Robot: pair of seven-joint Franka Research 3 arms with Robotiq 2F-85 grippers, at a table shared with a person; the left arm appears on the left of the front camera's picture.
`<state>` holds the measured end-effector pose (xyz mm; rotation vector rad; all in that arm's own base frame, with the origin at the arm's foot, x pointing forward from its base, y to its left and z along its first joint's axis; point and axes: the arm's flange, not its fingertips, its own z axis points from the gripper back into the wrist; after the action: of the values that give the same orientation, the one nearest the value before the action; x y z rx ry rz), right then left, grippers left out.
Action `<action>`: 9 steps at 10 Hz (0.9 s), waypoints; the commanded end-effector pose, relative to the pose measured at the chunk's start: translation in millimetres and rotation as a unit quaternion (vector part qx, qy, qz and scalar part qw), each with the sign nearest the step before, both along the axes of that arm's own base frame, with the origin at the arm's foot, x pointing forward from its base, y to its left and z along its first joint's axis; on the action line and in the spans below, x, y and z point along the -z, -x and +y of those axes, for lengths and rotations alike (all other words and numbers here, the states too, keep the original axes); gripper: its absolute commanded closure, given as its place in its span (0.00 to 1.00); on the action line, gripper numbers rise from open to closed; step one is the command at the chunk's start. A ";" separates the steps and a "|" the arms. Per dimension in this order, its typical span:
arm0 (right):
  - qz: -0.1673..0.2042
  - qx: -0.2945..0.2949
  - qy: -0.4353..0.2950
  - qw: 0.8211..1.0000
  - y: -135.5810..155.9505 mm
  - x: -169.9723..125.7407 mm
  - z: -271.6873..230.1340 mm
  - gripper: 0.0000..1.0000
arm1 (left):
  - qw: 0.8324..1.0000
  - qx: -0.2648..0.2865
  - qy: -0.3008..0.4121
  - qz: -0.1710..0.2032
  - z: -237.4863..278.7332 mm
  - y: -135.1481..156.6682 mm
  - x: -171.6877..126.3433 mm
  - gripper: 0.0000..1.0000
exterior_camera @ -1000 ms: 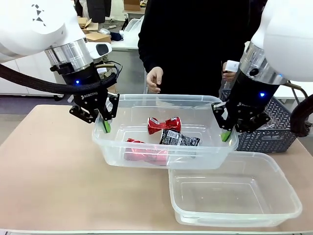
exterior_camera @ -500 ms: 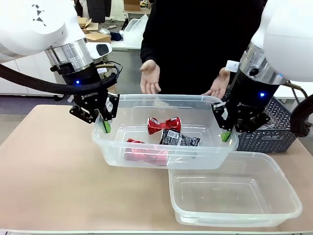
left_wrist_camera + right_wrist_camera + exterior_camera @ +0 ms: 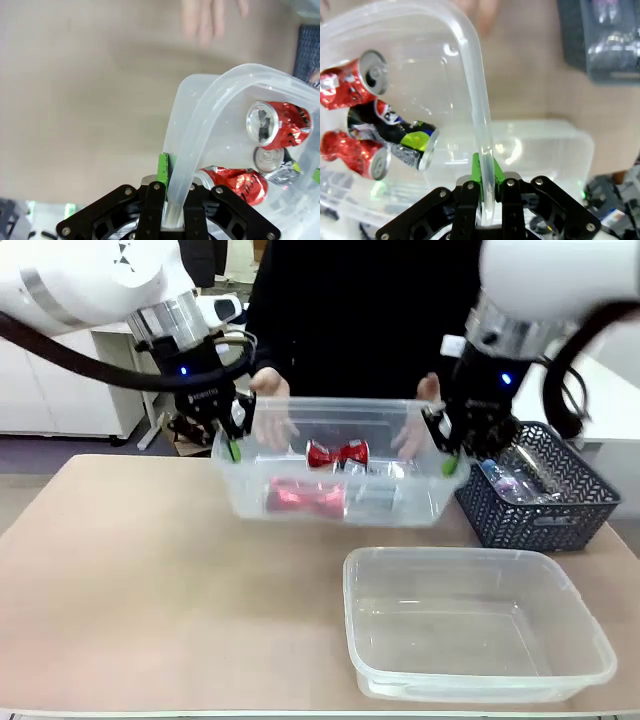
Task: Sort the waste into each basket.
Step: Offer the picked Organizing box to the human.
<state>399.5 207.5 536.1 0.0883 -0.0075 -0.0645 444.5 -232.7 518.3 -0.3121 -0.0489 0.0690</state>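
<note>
A clear lipped tub, one of the baskets (image 3: pixel 420 505), hangs above the table at its far side. My left gripper (image 3: pixel 233 448) is shut on its left rim and my right gripper (image 3: pixel 448 462) is shut on its right rim. The left wrist view shows that rim (image 3: pixel 200 125) pinched in the left gripper (image 3: pixel 170 165). In the right wrist view the right gripper (image 3: pixel 484 162) clamps the rim (image 3: pixel 475 65). Inside lie red cans (image 3: pixel 337 453) (image 3: pixel 280 119) (image 3: pixel 355 82) and a black can (image 3: pixel 395 130). A second clear basket (image 3: pixel 450 556) sits empty at the front right.
A person's hands (image 3: pixel 268 420) are at the far wall of the lifted tub. A dark grey lattice basket (image 3: pixel 530 510) with clear bottles (image 3: pixel 515 480) stands at the right, just beside the right gripper. Bare tabletop (image 3: pixel 130 580) lies to the left and front.
Both grippers have lifted the tub of cans off the table and carried it away toward the person. The person's hands have come down to its far side.
</note>
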 end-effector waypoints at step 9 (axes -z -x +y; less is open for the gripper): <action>0.028 -0.007 0.006 1.000 -80.7 18.4 6.0 0.94 | 0.999 -0.041 -0.013 -0.005 -2.8 -81.1 24.3 0.95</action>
<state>482.2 210.1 517.5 0.0777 0.0452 -0.0612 522.5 -240.0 494.2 -0.2830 -0.0687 0.1341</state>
